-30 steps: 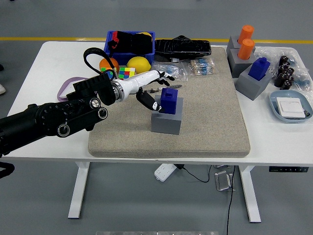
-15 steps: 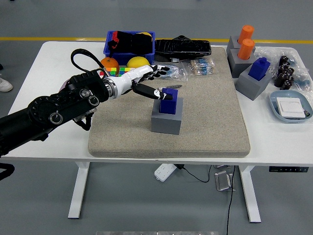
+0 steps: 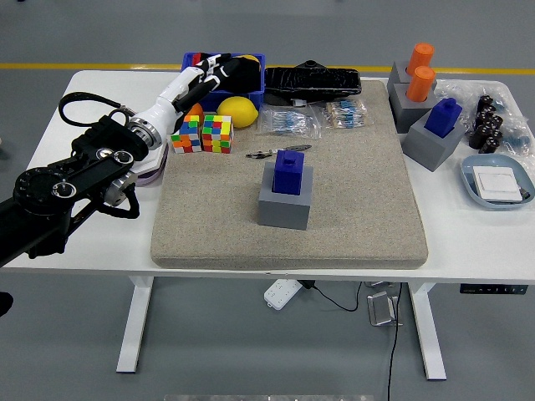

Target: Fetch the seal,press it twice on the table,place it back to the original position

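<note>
Head view: the blue seal (image 3: 290,171) stands upright in its grey holder (image 3: 284,200) near the middle of the tan mat (image 3: 351,209) on the white counter (image 3: 92,109). Its long axis runs vertically, with the small knob on top, so any grip has to close around its sides from above or from the side.

The left hand (image 3: 203,71) sits at the far left of the counter, over the blue bin (image 3: 221,71) and just beyond the colourful cubes (image 3: 203,134) and the yellow lemon (image 3: 236,110). It is well apart from the seal. Its white fingers (image 3: 213,65) look loosely extended and hold nothing, though against the dark contents of the bin their exact spread is hard to read.

From those fingers the seal lies toward the robot and to the right, past the cubes and onto the mat. A small metal clip (image 3: 266,153) lies on the mat between the two, just beyond the holder.

The right arm does not show, so the left hand is the only one placed to act. With the seal seated in its holder and the hand empty, the task looks either finished or not yet begun; this view alone cannot settle which.
</note>
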Controlling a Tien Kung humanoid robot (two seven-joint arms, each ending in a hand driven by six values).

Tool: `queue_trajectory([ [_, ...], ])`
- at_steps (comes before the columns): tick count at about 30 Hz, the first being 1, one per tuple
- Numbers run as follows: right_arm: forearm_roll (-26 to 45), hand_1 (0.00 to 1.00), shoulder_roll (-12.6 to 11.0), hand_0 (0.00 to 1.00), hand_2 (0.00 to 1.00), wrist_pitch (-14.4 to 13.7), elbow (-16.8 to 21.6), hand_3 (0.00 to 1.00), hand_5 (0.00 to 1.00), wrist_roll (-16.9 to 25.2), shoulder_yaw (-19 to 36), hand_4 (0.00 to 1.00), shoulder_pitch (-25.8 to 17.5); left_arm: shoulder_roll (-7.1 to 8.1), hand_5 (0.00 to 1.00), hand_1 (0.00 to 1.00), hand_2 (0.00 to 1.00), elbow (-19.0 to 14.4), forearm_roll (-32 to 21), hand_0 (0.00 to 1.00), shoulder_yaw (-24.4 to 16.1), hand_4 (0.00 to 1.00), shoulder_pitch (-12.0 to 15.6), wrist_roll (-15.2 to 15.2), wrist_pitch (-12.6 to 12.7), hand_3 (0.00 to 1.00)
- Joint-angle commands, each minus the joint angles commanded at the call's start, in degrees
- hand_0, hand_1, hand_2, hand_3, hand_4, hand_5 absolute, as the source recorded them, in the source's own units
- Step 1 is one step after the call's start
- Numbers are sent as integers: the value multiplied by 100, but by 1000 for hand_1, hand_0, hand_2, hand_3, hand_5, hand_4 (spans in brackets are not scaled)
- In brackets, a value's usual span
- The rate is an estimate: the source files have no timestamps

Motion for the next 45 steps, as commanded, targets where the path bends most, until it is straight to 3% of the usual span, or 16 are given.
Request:
queue_trajectory([
  [2,-9,732,5,869,711,-1,2,723,505,0,23,833,-4,112,878,998,998,42,24,998,-250,998,123,-108,128,998],
  [3,-17,732,5,869,711,-1,2,723,506,-1,39,833,-7,176,694,998,995,71,46,983,-361,951,188,-125,162,997],
  [11,-76,732,14,869,711,-1,7,723,505,0,143,833,-18,611,705,991,978,295,163,974,-1305,960,668,-178,206,986],
  [16,-82,731,14,869,711,-6,10,722,505,3,159,833,-7,740,686,983,973,360,189,970,-1610,946,827,-177,165,984],
  [38,-203,732,72,869,711,-5,-2,720,507,-4,304,832,25,659,678,959,952,446,253,962,-2430,945,1138,-241,113,975],
  [45,-173,732,59,869,711,-6,13,720,506,-1,273,831,44,672,674,938,930,508,186,951,-2496,945,1172,-209,85,968],
])
